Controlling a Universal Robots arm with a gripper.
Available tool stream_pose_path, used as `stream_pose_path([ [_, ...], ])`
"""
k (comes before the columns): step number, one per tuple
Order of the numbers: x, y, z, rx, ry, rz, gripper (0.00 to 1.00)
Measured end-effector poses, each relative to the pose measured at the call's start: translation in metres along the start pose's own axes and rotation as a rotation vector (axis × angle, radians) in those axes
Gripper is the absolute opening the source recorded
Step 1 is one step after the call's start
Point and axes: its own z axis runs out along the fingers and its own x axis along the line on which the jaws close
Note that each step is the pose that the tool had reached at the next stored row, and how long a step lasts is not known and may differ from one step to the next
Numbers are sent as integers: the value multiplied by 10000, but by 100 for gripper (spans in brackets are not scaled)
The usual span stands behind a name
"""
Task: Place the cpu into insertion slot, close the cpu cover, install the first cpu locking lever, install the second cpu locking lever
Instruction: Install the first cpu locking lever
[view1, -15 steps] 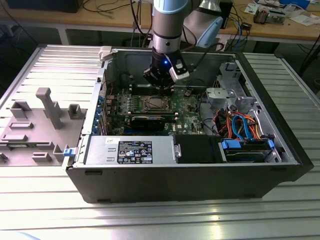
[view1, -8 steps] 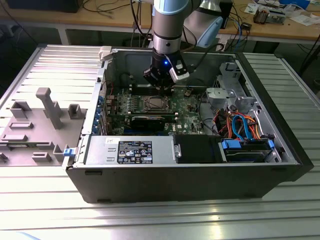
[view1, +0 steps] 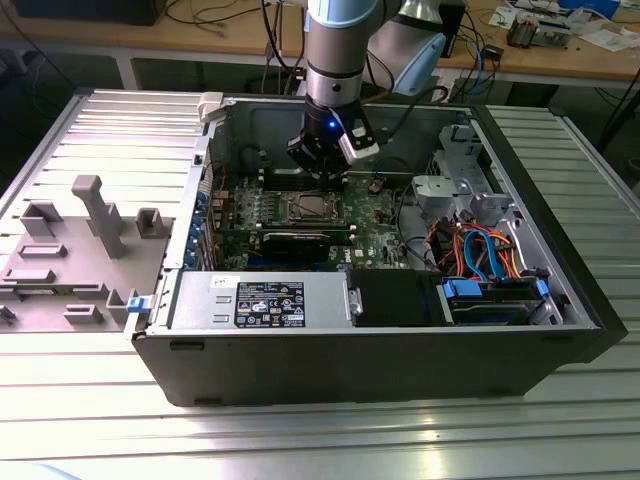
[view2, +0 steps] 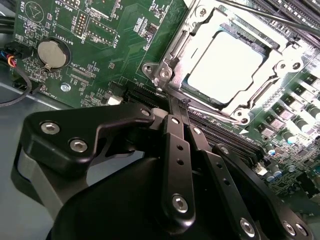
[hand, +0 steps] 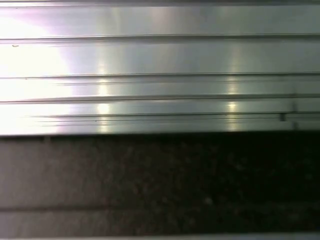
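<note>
The cpu (view2: 225, 67) lies flat in the insertion slot (view1: 312, 208) in the middle of the green motherboard (view2: 100, 30). Its pale silver top shows through the open middle of the cpu cover (view2: 192, 45). That thin silvery frame lies down over the chip's edges. A thin metal lever rod (view2: 270, 17) runs past the socket's far side. In the exterior view my gripper (view1: 322, 170) hangs just above the board at the socket's far edge. In the second wrist view the black fingers (view2: 175, 145) lie together, shut on nothing, with the tips beside a corner of the socket.
The board sits deep in an open computer case (view1: 360, 360) with tall walls. A power supply (view1: 260, 300) and a drive cage with coloured cables (view1: 490, 255) lie in front. A coin battery (view2: 52, 53) and long black slots (view2: 225, 137) flank the socket. A grey fixture plate (view1: 80, 250) lies at the exterior view's left.
</note>
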Motion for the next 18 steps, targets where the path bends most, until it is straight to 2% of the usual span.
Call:
stream_pose_path([
  [10,1,-8,39,21,3,1,11],
  [18,0,-8,0,11,1,0,11],
])
